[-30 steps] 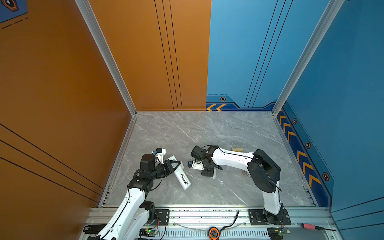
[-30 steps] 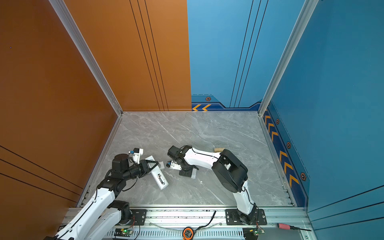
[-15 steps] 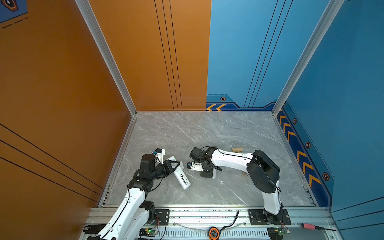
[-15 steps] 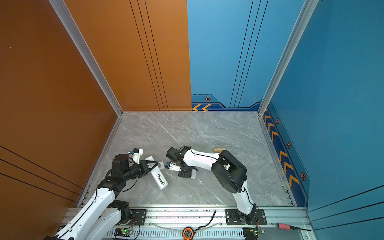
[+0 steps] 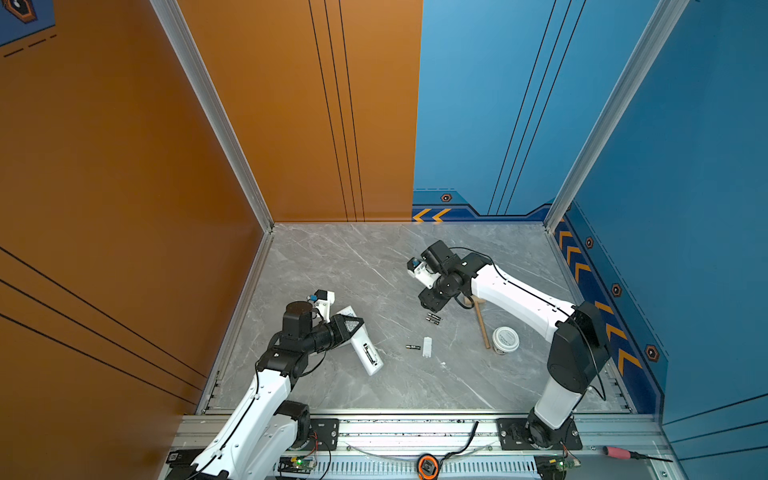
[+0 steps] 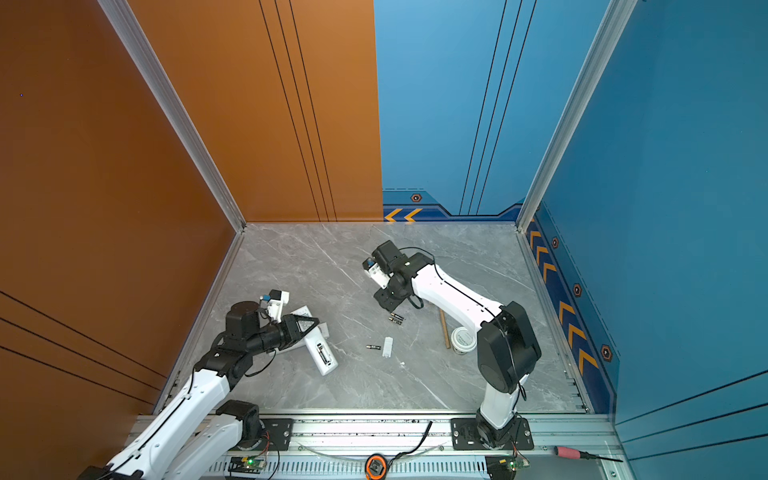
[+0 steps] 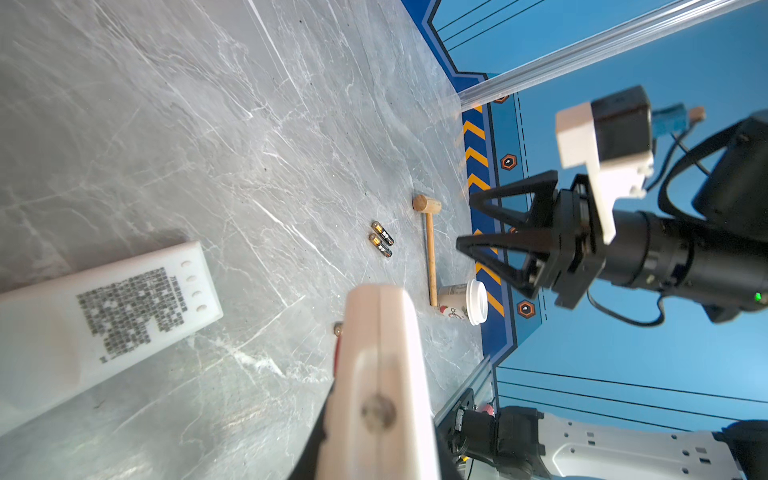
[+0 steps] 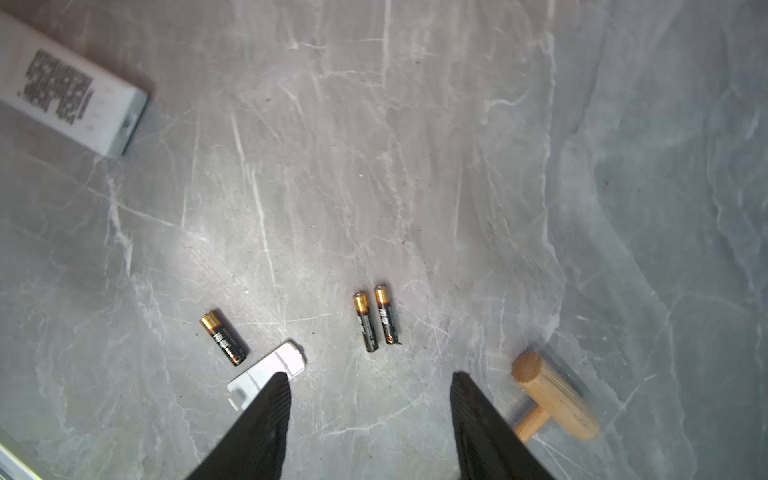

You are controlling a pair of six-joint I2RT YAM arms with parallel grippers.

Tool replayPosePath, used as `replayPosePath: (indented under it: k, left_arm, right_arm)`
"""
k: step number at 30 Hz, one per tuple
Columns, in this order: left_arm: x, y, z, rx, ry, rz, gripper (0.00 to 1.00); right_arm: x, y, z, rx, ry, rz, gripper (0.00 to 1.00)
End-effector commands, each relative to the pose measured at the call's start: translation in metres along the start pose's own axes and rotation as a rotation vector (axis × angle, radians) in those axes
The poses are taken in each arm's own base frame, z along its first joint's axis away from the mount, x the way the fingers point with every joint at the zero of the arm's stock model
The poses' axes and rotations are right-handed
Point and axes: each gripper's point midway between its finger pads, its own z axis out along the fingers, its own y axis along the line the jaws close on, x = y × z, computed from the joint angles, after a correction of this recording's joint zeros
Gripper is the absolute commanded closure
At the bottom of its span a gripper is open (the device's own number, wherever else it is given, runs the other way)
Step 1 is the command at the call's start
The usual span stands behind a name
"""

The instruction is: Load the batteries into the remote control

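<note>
Hovering with jaws apart, the right gripper [image 8: 369, 374] hangs over two batteries [image 8: 376, 318] lying side by side near the head of the wooden mallet [image 8: 552, 399]. A third battery [image 8: 224, 337] lies farther from the mallet. The left gripper [image 5: 358, 322] clamps the remote control [image 5: 365, 351], farther still.

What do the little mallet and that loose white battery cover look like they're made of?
The mallet looks like bare, unfinished wood: pale tan, faint grain lines on its head. The battery cover looks like smooth white moulded plastic, with a notched clip end.
</note>
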Motion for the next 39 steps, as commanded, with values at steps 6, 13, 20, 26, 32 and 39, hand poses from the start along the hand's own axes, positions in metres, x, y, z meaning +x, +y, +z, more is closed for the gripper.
replayPosePath:
  k: [6,13,20,26,32,39]
  left_arm:
    - [-0.003,-0.008,0.005,0.005,-0.014,0.023,1.0]
    - [-0.006,-0.003,0.006,-0.019,-0.03,0.022,1.0]
    - [-0.009,-0.001,0.01,-0.032,-0.038,0.035,1.0]
    - [-0.006,0.0,0.012,-0.018,-0.024,0.033,1.0]
    - [-0.005,0.0,0.01,-0.03,-0.022,0.036,1.0]
    - [-0.008,0.01,0.003,-0.115,-0.034,0.055,1.0]
  right_arm:
    - [0.038,0.0,0.03,-0.158,0.198,0.181,0.42]
    - [0.036,0.016,0.015,-0.17,0.257,0.47,0.43]
    - [0.044,0.046,-0.004,-0.193,0.255,0.613,0.43]
    - [0.05,0.019,0.023,-0.148,0.322,0.433,0.47]
    - [0.047,0.026,0.026,-0.173,0.361,0.437,0.49]
    - [0.029,0.088,0.003,-0.31,0.298,0.682,0.49]
